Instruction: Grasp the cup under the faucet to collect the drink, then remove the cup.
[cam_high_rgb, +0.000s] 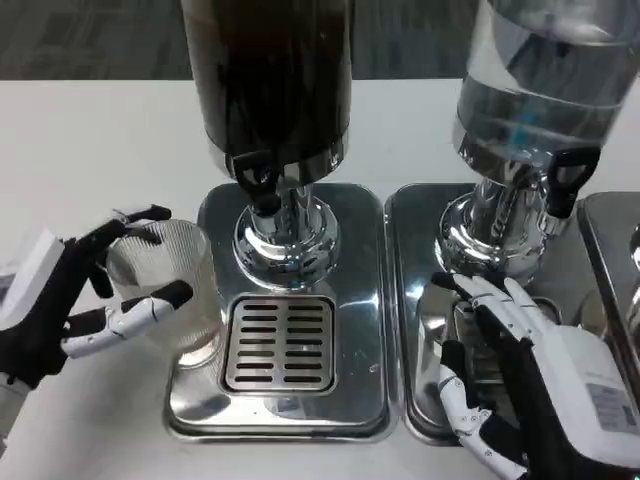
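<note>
A clear ribbed cup (172, 290) is held tilted at the left edge of the middle steel drip tray (355, 215). My left hand (75, 305) grips it from the left, fingers wrapped around its side. The black faucet (256, 178) of the dark drink dispenser (270, 80) hangs above the slotted grate (280, 343), to the right of the cup. My right hand (520, 370) rests with fingers spread over the neighbouring tray (415, 300), holding nothing.
A second dispenser with clear liquid (545, 80) stands at the right on its own chrome base (495, 235), its black tap (568, 175) just above my right hand. A third tray edge (610, 260) shows at far right. White table lies to the left.
</note>
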